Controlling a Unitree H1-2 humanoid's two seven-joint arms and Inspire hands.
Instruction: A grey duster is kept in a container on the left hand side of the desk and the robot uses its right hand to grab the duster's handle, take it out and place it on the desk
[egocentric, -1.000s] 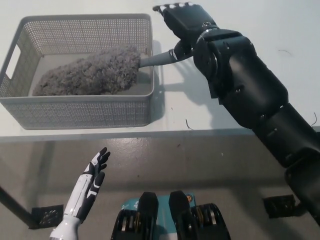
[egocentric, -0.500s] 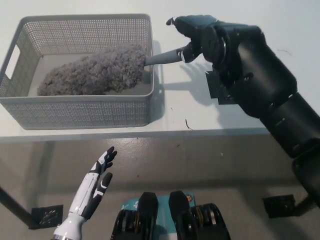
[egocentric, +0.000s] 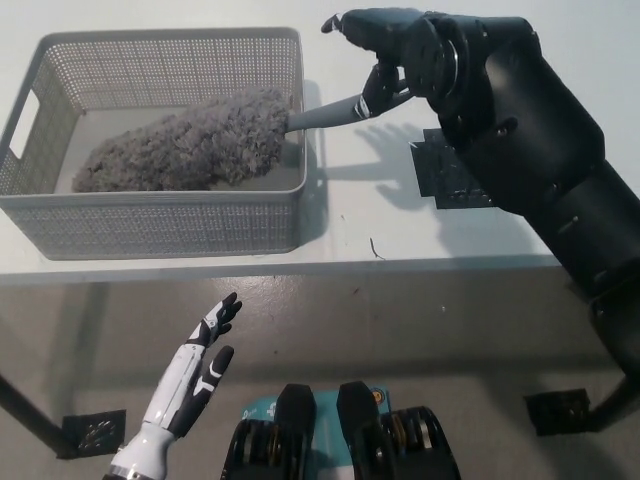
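Black right hand (egocentric: 390, 55) fingers open beside smooth handle (egocentric: 322, 115) of grey fluffy duster (egocentric: 190, 145), w/ head in perforated grey plastic basket (egocentric: 150, 225), handle over right rim. White left hand (egocentric: 197, 365) near left, fingers apart.

A white desk (egocentric: 350, 245) fills the upper part, lit from above, with soft shadows on its top. Below its front edge lies a grey-beige floor (egocentric: 400, 330), a dark desk leg (egocentric: 25, 412) and what may be dark floor plates (egocentric: 97, 432).

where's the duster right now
In the head view the grey duster lies in the grey basket on the left of the desk, its handle poking over the basket's right rim, where the black right hand is open beside it.
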